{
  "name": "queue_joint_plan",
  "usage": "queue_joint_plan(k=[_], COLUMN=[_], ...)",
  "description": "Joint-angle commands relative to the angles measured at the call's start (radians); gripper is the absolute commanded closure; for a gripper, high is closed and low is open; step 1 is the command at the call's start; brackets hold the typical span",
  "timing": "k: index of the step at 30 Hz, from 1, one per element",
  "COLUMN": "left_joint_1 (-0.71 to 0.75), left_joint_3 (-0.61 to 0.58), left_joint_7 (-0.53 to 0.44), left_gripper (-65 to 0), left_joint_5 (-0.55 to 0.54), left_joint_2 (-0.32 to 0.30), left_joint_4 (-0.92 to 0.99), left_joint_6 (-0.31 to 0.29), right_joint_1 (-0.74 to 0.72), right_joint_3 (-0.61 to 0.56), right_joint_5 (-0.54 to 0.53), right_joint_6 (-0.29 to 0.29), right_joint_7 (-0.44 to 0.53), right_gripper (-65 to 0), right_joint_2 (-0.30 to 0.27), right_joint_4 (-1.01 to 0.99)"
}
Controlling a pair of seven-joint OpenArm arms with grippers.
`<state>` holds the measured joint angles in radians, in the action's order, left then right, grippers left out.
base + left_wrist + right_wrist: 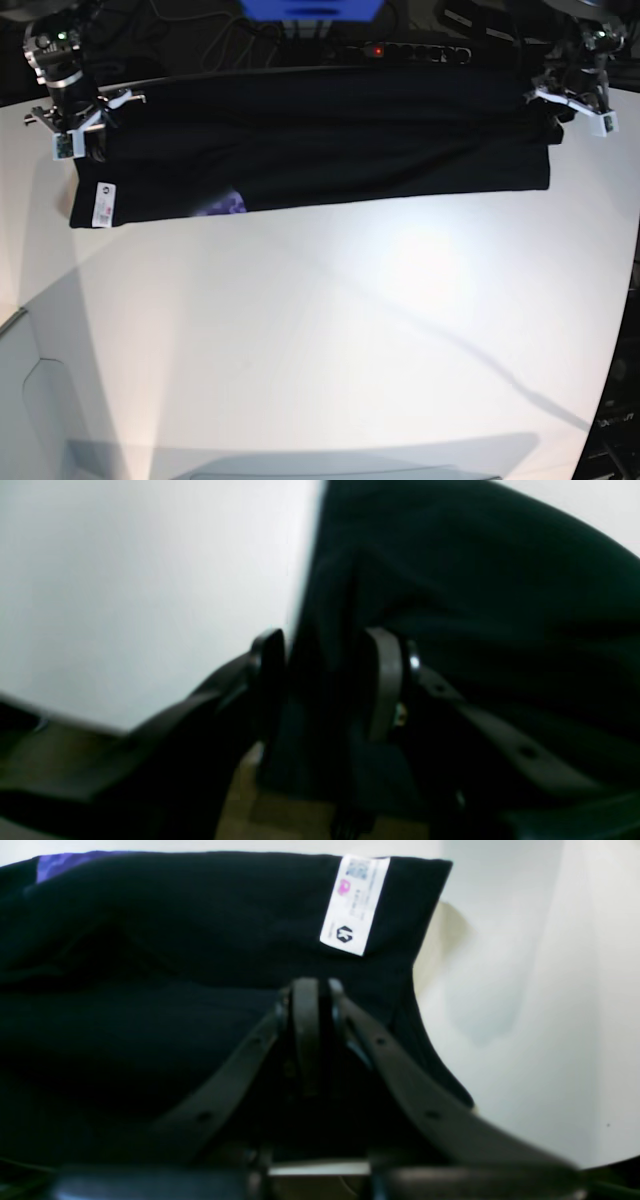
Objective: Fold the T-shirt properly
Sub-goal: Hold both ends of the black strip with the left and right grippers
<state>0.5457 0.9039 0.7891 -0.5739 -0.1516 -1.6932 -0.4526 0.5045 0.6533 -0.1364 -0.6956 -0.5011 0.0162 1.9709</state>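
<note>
Gripping the T-shirt (165,1005) at its end, the right claw (312,1010) had its jaws pressed flat together on black cloth, with the small white label (355,905) lying just beyond its tips. At the opposite end the left claw (327,680) stood with its jaws parted, one to each side of a dark fold of the same cloth; whether it had any real hold on that fold could not be told from the blurred wrist view.

Seen from the base view, the T-shirt lay as a long, narrow black band across the far part of the white table (330,330), already doubled lengthways, a sliver of purple print (222,206) peeping out along its near edge. Its long axis ran side to side, straight from one claw to the other, so each arm sat at one end of the band and neither was nearer the middle.

That line looked to be what any coming fold would turn on: an end brought over towards the other would have to travel along the band, not across it. With only the right end firmly clamped, that end seemed the likelier one to be carried.
</note>
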Motion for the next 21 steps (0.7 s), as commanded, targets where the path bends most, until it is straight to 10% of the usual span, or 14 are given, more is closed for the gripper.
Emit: queue_joint_plan(k=[1,9,21], left_joint_1=[0.001,-0.032,-0.075], left_joint_3=[0.014,-0.001,-0.009], left_joint_7=[-0.018,-0.018,-0.012], left_gripper=[-24.4,-44.8,-45.9], left_joint_5=[-0.014,-0.018,-0.018], left_joint_2=[-0.012,-0.021,-0.015], left_joint_4=[-0.006,0.038,0.089], left_joint_6=[-0.005,-0.008,-0.008], right_joint_1=[0.001,-0.005,-0.017], right_joint_3=[0.006,0.003,0.018], right_joint_5=[-0.015,-0.015,-0.016], right_joint_6=[-0.003,-0.003,-0.003], right_joint_7=[0.023,0.023,0.023], right_gripper=[0.0,-16.5,-17.3], right_joint_2=[-0.009,-0.009,-0.009], right_joint_4=[0.017,0.017,0.017])
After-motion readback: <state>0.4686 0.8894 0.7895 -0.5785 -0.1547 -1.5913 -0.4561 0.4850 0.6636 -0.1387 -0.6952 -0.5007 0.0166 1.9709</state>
